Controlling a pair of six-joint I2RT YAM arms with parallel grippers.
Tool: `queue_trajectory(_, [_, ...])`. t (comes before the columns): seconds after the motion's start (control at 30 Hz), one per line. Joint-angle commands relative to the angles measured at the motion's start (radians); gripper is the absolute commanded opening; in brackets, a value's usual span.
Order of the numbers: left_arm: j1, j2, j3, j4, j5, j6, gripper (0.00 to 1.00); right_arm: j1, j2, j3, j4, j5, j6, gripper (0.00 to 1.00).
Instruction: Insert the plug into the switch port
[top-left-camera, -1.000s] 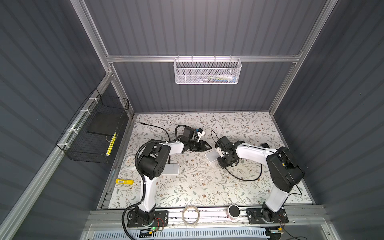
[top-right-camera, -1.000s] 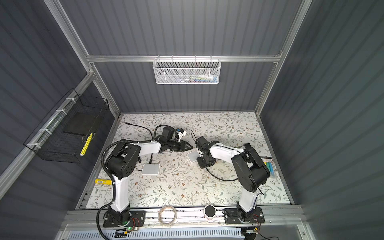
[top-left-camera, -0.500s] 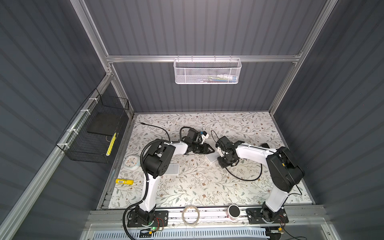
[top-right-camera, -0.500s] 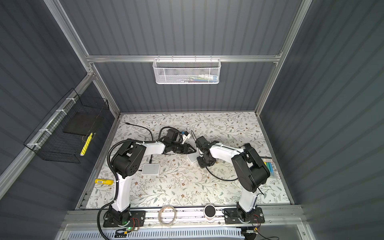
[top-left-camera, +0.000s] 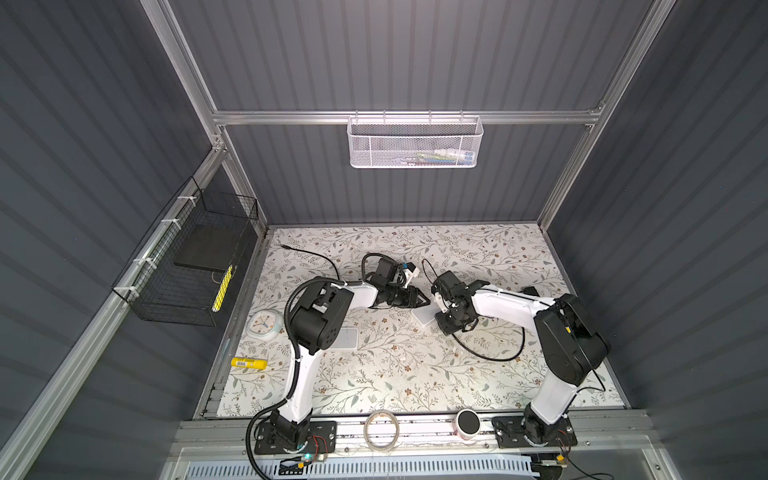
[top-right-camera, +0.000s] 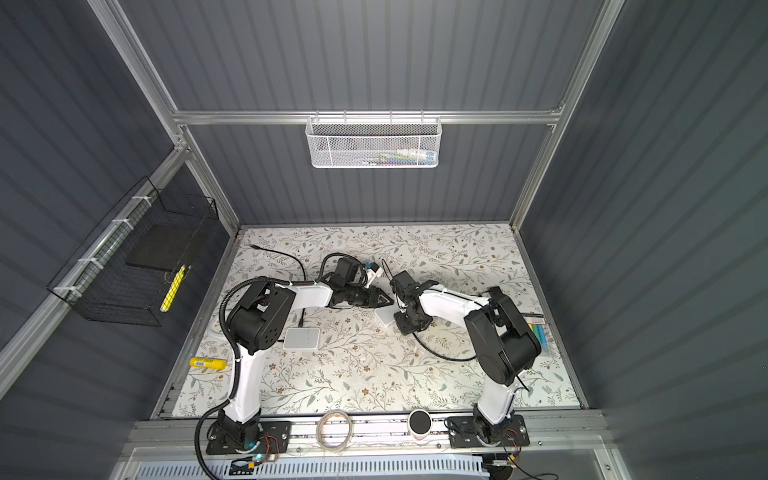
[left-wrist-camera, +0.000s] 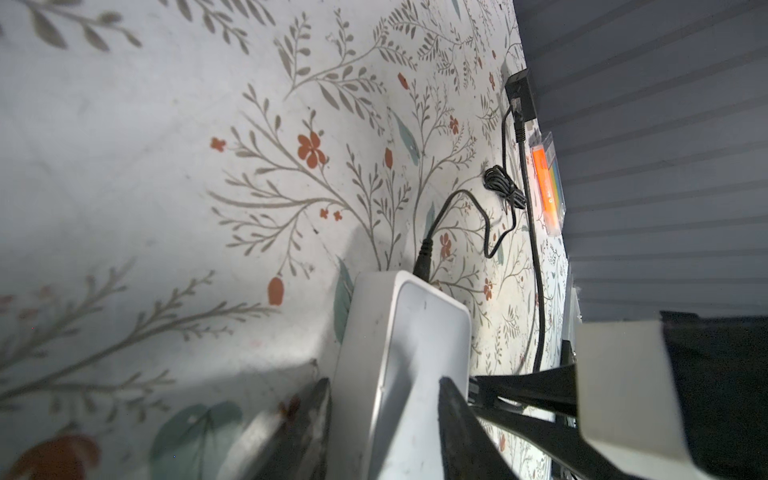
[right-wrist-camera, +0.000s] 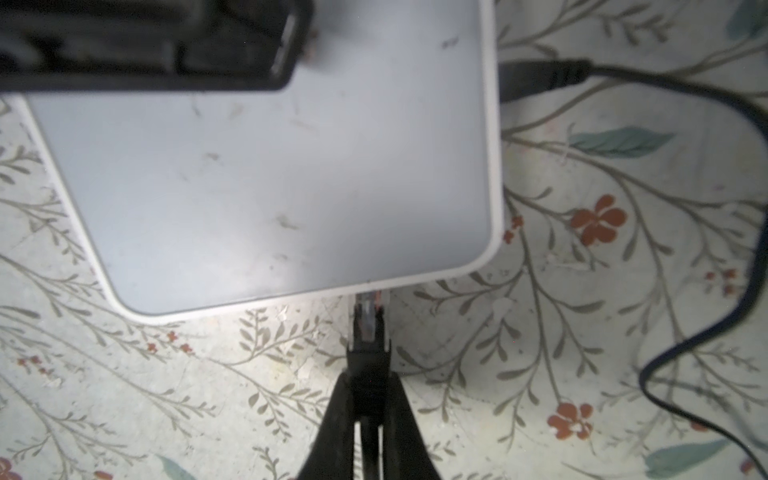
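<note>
The left gripper (top-left-camera: 423, 300) has slid right since a second ago and now reaches the white network switch (top-left-camera: 424, 319) lying mid-table. Its jaws straddle one end of the switch, partly apart, with one finger (right-wrist-camera: 158, 45) over the top face. Whether they clamp it, I cannot tell. The right gripper (right-wrist-camera: 368, 379) pinches the clear plug (right-wrist-camera: 368, 318), whose tip meets the switch's side edge.

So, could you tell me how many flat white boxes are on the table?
2: the switch at mid-table, and a second box beside the left arm's elbow; others may hide under arms.
</note>
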Motion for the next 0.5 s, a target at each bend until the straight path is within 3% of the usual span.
queue_trajectory(0.0, [-0.019,0.037,0.022,-0.038,0.026,0.021,0.43,0.018,-0.019,0.032,0.005,0.028,-0.012,0.0])
queue_trajectory(0.47, [-0.028,0.049,0.022,-0.04,0.035,0.023,0.4,0.059,-0.026,0.012,0.096,0.128,0.012,0.0])
